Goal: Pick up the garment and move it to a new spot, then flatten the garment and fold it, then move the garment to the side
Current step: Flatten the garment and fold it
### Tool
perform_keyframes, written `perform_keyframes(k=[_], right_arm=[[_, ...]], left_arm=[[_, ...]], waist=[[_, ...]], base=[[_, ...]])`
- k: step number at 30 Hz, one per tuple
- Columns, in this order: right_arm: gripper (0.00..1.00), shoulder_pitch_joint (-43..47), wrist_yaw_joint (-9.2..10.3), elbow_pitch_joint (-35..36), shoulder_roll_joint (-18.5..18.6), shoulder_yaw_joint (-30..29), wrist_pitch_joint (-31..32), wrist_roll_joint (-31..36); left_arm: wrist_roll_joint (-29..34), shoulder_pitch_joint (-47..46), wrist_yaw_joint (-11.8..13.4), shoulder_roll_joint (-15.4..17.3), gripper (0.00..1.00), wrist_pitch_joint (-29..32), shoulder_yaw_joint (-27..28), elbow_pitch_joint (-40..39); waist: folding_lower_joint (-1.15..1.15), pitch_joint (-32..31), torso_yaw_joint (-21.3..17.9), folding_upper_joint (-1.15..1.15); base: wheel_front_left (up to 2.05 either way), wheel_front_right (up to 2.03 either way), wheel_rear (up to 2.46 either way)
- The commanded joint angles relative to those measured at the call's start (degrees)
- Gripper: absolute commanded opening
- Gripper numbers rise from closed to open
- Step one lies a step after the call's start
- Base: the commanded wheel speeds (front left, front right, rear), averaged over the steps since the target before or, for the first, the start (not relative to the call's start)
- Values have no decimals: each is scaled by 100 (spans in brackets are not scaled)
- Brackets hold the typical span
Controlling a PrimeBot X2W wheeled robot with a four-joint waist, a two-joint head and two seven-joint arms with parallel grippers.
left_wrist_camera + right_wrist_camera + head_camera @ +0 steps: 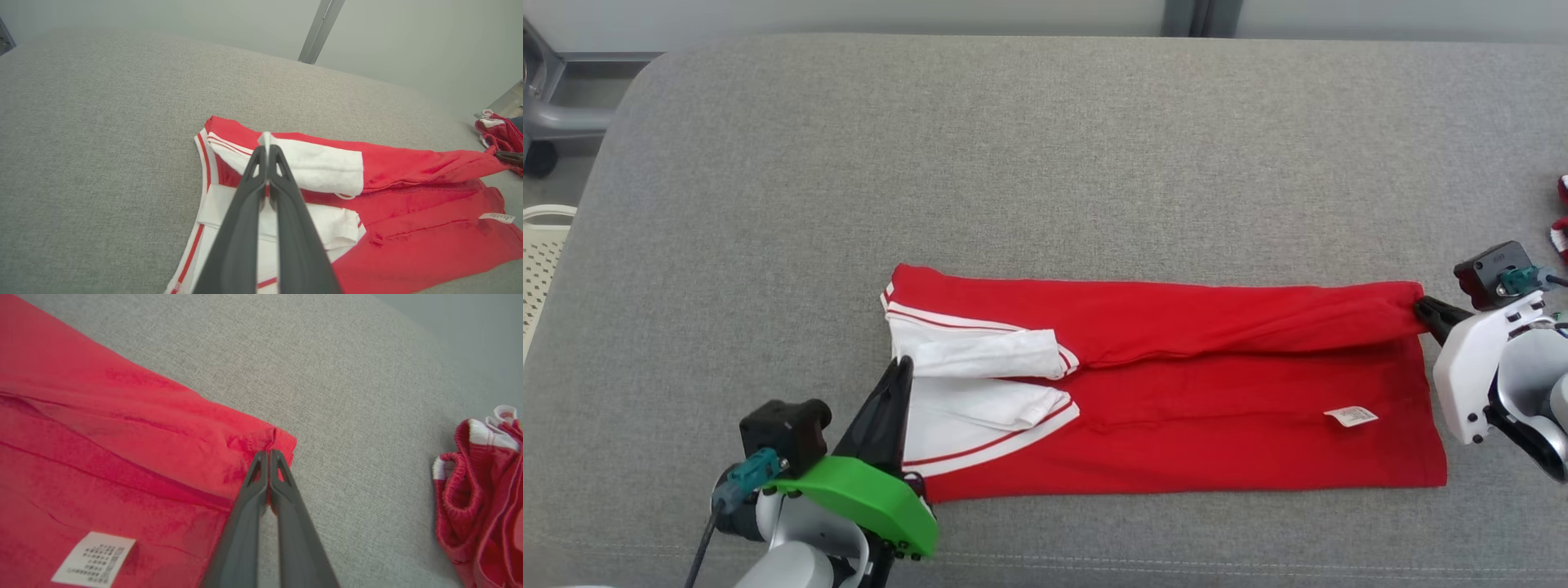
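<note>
The garment (1176,392) is a red top with white, red-striped sleeves, lying lengthwise on the grey cushion with its far long side folded over toward me. My left gripper (901,363) is shut at the white sleeve end, and a sliver of white cloth pokes out between the fingertips (265,141). At the opposite end my right gripper (1421,309) is shut on the far corner of the red hem (271,447). A white care label (1352,416) lies on the garment (102,457) near that end.
The grey padded surface (1013,147) stretches wide behind the garment. A second bunched red-and-white piece of clothing (482,498) lies at the right edge (1561,229). Off the left edge are a white perforated basket (539,253) and a wheeled metal frame (539,155).
</note>
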State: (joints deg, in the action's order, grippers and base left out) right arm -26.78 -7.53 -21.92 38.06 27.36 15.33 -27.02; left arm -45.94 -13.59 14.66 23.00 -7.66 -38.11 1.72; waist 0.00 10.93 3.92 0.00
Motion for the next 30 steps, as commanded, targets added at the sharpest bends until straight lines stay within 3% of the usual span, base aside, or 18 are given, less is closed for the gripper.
perform_keyframes(k=[1, 6, 7, 8, 17, 24, 25, 26, 27, 30], right_arm=[[0, -51, 9, -80, 65, 168, -58, 55], [0, -158, 9, -275, 125, 368, -108, 47], [41, -177, 9, -327, 121, 394, -118, 53], [100, -187, 9, -394, 112, 403, -111, 54], [100, -122, 9, -521, 7, 305, -241, -34], [100, 60, 9, -386, -118, -88, -391, 121], [100, 94, 9, -359, -155, -166, -404, 145], [100, 128, 9, -333, -188, -235, -419, 187], [100, 168, 9, -306, -216, -292, -416, 219], [100, 335, 9, -151, -343, -529, -429, 363]], left_arm=[[-28, 153, 46, -26, 0, 12, -41, -13], [-103, 315, 58, -72, 0, 3, -92, 24], [-118, 361, 73, -88, 0, 1, -106, 41], [-123, 403, 81, -94, 0, -15, -119, 56], [-246, 653, 99, -128, 0, -39, -161, 271], [-289, 773, 63, -102, 0, 110, -285, 536], [-290, 780, 62, -107, 20, 139, -310, 572], [-253, 778, 77, -104, 53, 130, -329, 614], [-229, 781, 96, -112, 100, 121, -343, 673], [-144, 784, 86, -93, 100, 142, -453, 878]], waist=[[0, -21, -5, 0], [0, -54, -1, 0], [0, -65, 8, 0], [0, -77, 18, 0], [0, -248, 97, 0], [0, -383, 51, 0], [0, -396, 38, 0], [0, -409, 26, 0], [0, -428, 13, 0], [0, -510, -42, 0]], base=[[0, 0, 0], [0, 0, 0], [0, 0, 0], [0, 0, 0], [0, 0, 0], [0, 0, 0], [0, 0, 0], [0, 0, 0], [0, 0, 0], [0, 0, 0]])
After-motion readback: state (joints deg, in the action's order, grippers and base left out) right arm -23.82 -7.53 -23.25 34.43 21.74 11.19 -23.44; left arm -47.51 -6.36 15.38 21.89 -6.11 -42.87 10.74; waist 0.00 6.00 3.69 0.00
